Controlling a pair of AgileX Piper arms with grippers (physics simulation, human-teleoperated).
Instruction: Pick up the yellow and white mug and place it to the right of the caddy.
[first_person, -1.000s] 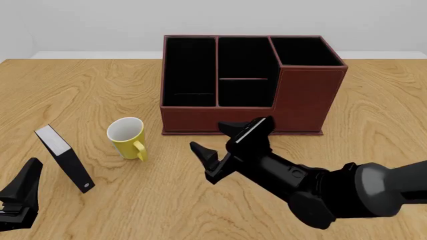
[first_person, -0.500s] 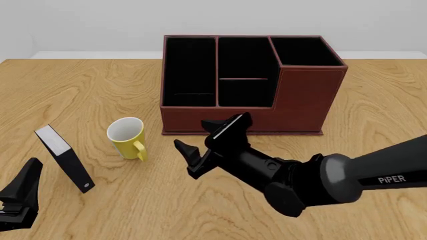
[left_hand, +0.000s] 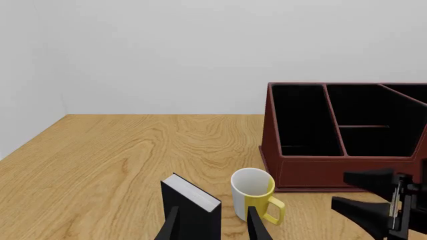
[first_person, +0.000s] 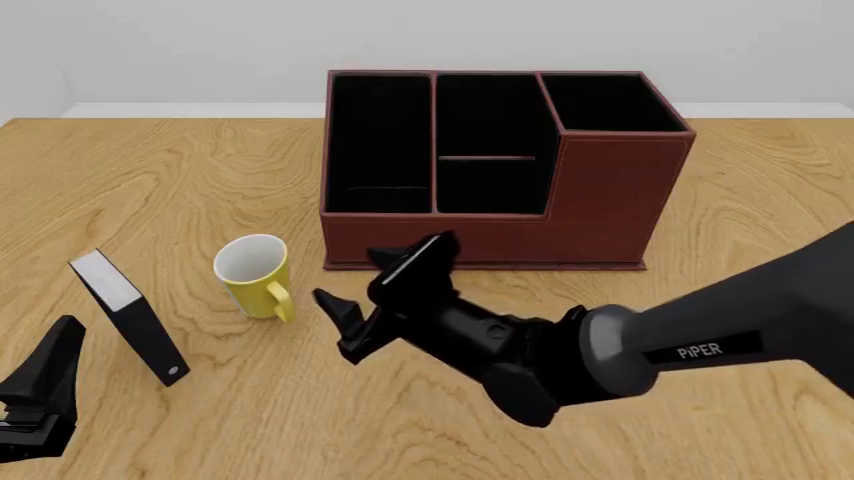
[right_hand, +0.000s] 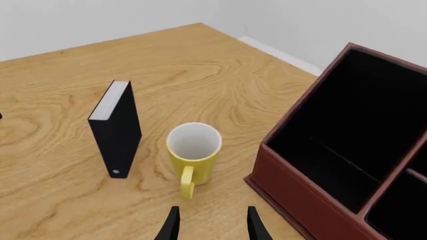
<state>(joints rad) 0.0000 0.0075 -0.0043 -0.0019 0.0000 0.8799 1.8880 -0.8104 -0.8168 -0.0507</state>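
From my seat at the controls, nearest to me on the front view is my left pincer (first_person: 38, 395), low at the near corner of the table (first_person: 160, 180), well short of the yellow and white mug (first_person: 254, 274) and on its left side; its fingers stand apart with nothing between them. Its own camera shows the two fingertips (left_hand: 172, 227) framing the black and white slab (left_hand: 191, 206) ahead, with the mug (left_hand: 253, 193) just beyond.

My right pincer (first_person: 384, 297) reaches in just right of the mug and a little nearer to me, close to it but not touching. Its fingers are spread wide and hold nothing. Through its wrist camera the fingertips (right_hand: 172, 223) sit apart, and the mug (right_hand: 193, 152) lies ahead of the gap between them, its handle turned toward the pincer.

The mug stands upright on the table, white inside showing. The slab (first_person: 127, 315) stands on edge to the left of the mug, leaning a bit, apart from it.

Beyond the mug and to its right sits the caddy (first_person: 501, 165), its front wall near the mug but clear of it. Its black-lined compartments face up, and the section farthest from the mug has the taller front.
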